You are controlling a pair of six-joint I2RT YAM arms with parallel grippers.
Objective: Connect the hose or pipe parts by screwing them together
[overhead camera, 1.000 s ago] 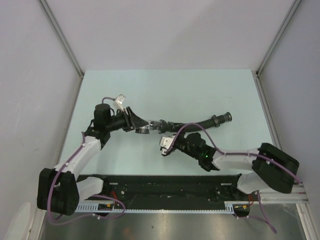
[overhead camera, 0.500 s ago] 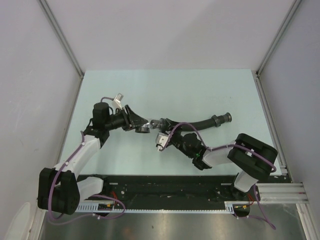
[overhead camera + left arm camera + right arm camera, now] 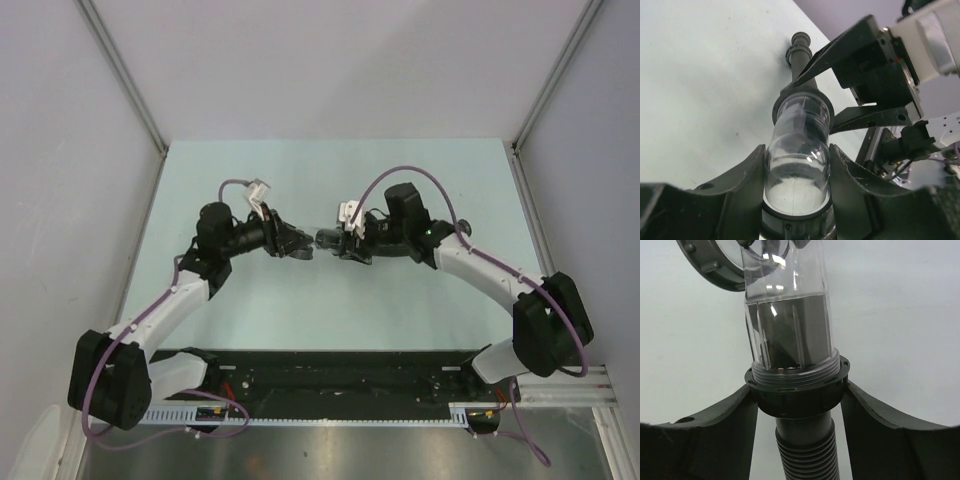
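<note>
I start at the black collar, where the two parts meet. It sits around the end of the clear fitting, touching its ridged rim; I cannot tell how far it is threaded on. The fitting is a see-through tube. Through its wall, in the half next to the collar, I see a dark ribbed piece inside. The half farther from the collar looks hollow, with glints on it. At the fitting's end away from the collar, a grey ring with small bumps on its rim is partly in view. On the collar's other side the black ribbed hose runs off. In my left wrist view it finishes in a flared end well away from the collar.

My right pincer pinches the collar, one finger pressed on each side. My left pincer pinches the clear fitting near its end away from the collar, fingers tight on the tube's wall. From above, the collar is over the middle of the pale counter, between the two pincers. I cannot tell whether anything touches the counter. Most of the hose is hidden under my right arm.
</note>
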